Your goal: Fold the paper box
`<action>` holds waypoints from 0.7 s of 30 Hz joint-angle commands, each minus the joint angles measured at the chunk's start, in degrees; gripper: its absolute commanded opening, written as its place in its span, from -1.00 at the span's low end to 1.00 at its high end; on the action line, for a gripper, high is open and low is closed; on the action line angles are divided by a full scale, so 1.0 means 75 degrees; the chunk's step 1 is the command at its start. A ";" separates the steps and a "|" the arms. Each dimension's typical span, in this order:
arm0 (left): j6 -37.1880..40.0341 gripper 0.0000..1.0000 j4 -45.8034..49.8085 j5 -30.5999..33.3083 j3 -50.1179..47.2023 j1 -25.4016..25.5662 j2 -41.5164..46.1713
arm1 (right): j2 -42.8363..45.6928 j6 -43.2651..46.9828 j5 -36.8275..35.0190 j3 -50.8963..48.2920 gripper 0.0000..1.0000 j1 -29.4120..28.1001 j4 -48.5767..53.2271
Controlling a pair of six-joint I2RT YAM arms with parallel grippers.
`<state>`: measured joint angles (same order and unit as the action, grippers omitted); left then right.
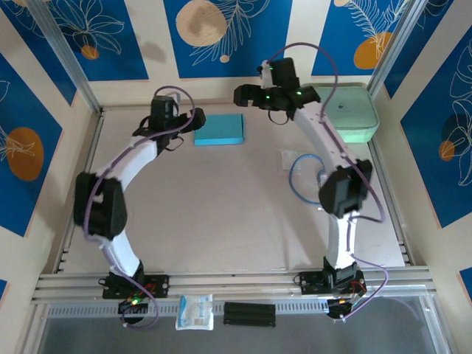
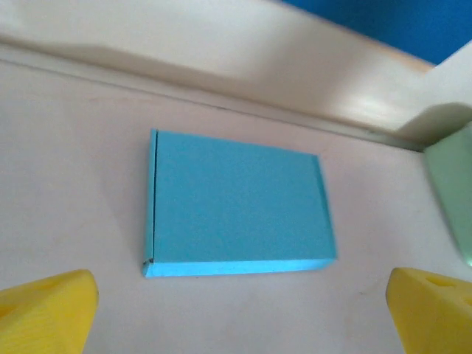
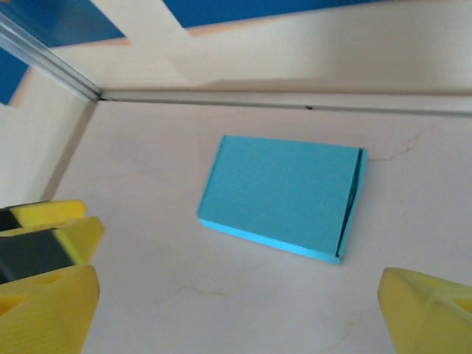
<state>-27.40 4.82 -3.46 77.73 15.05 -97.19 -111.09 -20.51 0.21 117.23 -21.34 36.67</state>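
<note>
Yellow and spread wide, my left fingers (image 2: 44, 313) held nothing, and my right fingers (image 3: 424, 310) stood just as wide and empty. Between both pairs the paper box (image 2: 240, 203) lay closed and flat on the table (image 1: 221, 214), upper middle of the top view, apparently folded and needing no grip. A mint-green case (image 1: 350, 110) sat to its right, well apart and, I judged, out of my way.

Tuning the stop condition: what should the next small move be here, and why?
Probably lift both arms back and away. The paper box lies flat and closed on the table, no flap standing up, and the left gripper and right gripper hang open near it, touching nothing. Folding looks done.
</note>
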 commanded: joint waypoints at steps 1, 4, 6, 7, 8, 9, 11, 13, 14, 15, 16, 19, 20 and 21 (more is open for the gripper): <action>0.0552 0.99 -0.0020 0.0001 -0.1114 -0.0073 0.1214 | 0.1321 0.0489 0.0019 -0.1654 0.94 0.0053 -0.0503; 0.0919 0.99 0.0113 0.0179 -0.2163 -0.0073 0.2437 | 0.2792 0.0531 -0.0394 -0.3492 0.94 0.0046 -0.1067; 0.1097 0.99 0.0050 0.0320 -0.2852 -0.0073 0.3275 | 0.3693 0.0512 -0.0852 -0.4616 0.94 0.0073 -0.1371; 0.1191 0.99 0.0020 0.0454 -0.3216 -0.0073 0.3677 | 0.4163 0.0509 -0.1041 -0.5214 0.94 0.0117 -0.1520; 0.1262 0.99 0.0044 0.0600 -0.3488 -0.0073 0.4007 | 0.4559 0.0480 -0.1175 -0.5702 0.94 0.0171 -0.1656; 0.1393 0.99 0.0103 0.0801 -0.3766 -0.0073 0.4362 | 0.4986 0.0396 -0.1324 -0.6209 0.94 0.0283 -0.1788; 0.1679 0.99 0.0174 0.1136 -0.4259 -0.0073 0.4943 | 0.5721 0.0167 -0.1402 -0.7006 0.94 0.0576 -0.1979; 0.1966 0.99 0.0179 0.1519 -0.4740 -0.0073 0.5475 | 0.6447 0.0068 -0.1540 -0.7898 0.94 0.0891 -0.2297; 0.2084 0.99 0.0150 0.1688 -0.4932 -0.0071 0.5696 | 0.6720 0.0058 -0.1690 -0.8299 0.94 0.1012 -0.2478; 0.2233 0.99 0.0073 0.1921 -0.5206 -0.0073 0.5945 | 0.7016 0.0034 -0.1860 -0.8775 0.94 0.1158 -0.2705; 0.2399 0.99 -0.0069 0.2200 -0.5504 -0.0073 0.6192 | 0.7267 -0.0021 -0.1915 -0.9259 0.94 0.1377 -0.2954; 0.2772 0.99 -0.0761 0.3145 -0.6399 -0.0071 0.6815 | 0.7714 -0.0016 -0.1614 -1.0593 0.94 0.2003 -0.4012; 0.2870 0.99 -0.0958 0.3422 -0.6645 -0.0070 0.6970 | 0.7743 -0.0015 -0.1548 -1.0924 0.94 0.2194 -0.4311; 0.3025 0.99 -0.1145 0.3712 -0.6887 -0.0073 0.7113 | 0.7705 0.0072 -0.1452 -1.1268 0.94 0.2397 -0.4696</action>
<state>-9.63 1.61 15.22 29.58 15.00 -46.04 -53.21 -19.84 -11.31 37.78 -6.00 11.09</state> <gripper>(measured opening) 0.994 0.969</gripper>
